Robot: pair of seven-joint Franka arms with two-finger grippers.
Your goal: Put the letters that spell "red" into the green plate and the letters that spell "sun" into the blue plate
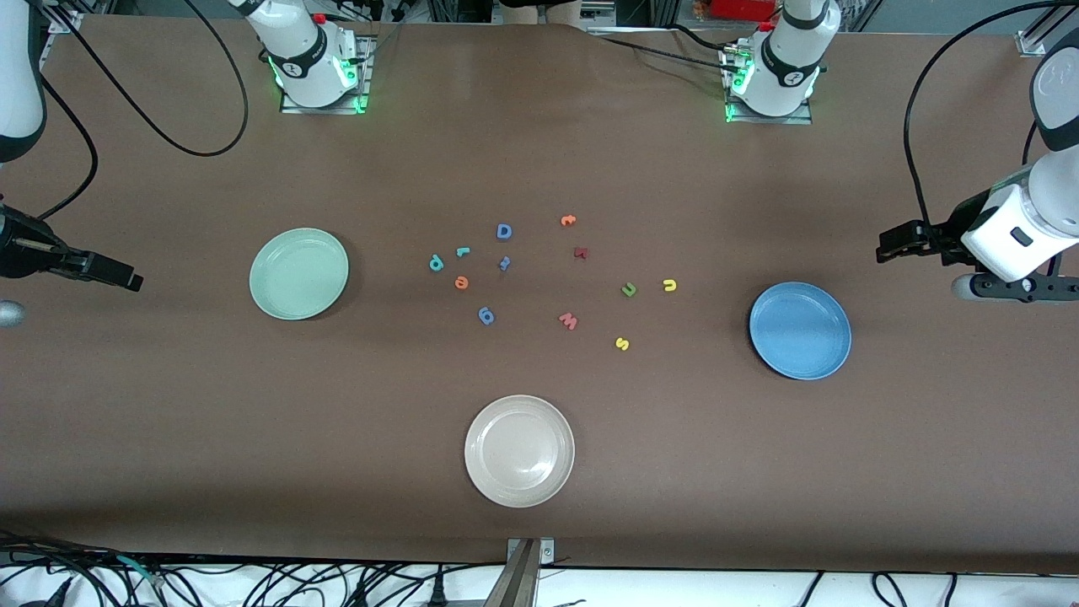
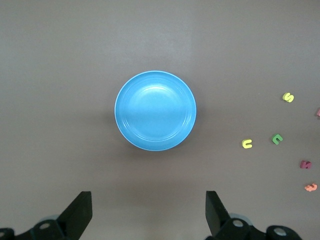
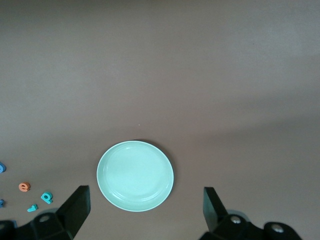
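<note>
I have both arms parked high at the table's ends, and nothing has been sorted: the green plate (image 1: 299, 274) and the blue plate (image 1: 800, 330) both lie bare. The left gripper (image 2: 148, 212) hangs with its jaws spread wide and holding nothing, up over the left arm's end of the table, near the blue plate. The right gripper (image 3: 146, 210) is likewise released, up over the right arm's end, near the green plate.

The letters lie scattered mid-table between the plates. The teal r (image 1: 463, 251), orange e (image 1: 461, 282) and teal d (image 1: 436, 263) cluster toward the green plate; the yellow s (image 1: 622, 343), yellow u (image 1: 669, 285) and green n (image 1: 629, 289) lie toward the blue one.

I judge this the opening step. Next I must bring a gripper down over one letter, and the blue D (image 1: 504, 231) and pink w (image 1: 568, 320) nearby call for careful picking.
</note>
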